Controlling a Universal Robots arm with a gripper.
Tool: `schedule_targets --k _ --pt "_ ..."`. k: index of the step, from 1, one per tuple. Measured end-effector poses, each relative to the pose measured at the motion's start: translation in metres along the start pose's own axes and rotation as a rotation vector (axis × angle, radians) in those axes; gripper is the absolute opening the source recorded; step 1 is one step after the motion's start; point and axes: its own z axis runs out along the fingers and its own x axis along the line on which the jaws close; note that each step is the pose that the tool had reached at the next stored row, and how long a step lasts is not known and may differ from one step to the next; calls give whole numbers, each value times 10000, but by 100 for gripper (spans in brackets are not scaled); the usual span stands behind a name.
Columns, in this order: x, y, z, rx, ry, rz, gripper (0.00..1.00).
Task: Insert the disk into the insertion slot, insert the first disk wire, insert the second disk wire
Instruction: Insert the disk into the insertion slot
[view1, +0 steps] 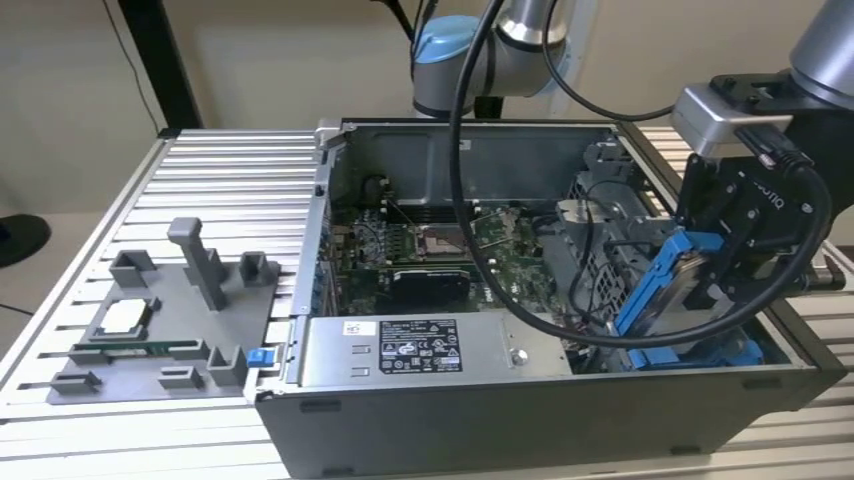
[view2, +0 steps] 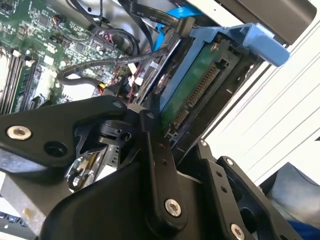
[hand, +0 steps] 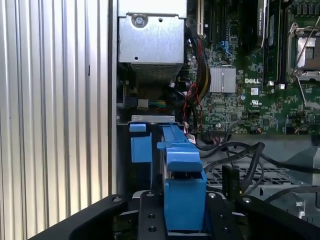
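At the exterior view's right, the gripper (view1: 707, 285), jaws clamped on the disk (view1: 663, 285), tilts it above the insertion slot (view1: 727, 351), seemingly for entry.

A plain beige wall (view1: 267, 60) stands behind a table (view1: 227, 170) of ribbed silver metal slats, under soft, even light. A black upright post (view1: 158, 60) rises at the table's far corner on the exterior view's left. Pale floor (view1: 27, 300) shows there, with a dark round object (view1: 16, 240) on it.

Soft, even room light; the case (view1: 534, 410) around the disk (view1: 658, 288) lies in shade. In the second wrist view the table (view2: 280, 110) beside the disk glares white and the gripper (view2: 170, 127) is sharp.
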Motion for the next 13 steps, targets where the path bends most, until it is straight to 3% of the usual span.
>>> schedule_targets --k 8,9,13 --pt "1 3 34 12 -13 -2 0" --pt "0 2 37 15 -16 -5 100" --pt "2 3 32 11 -2 -1 100"
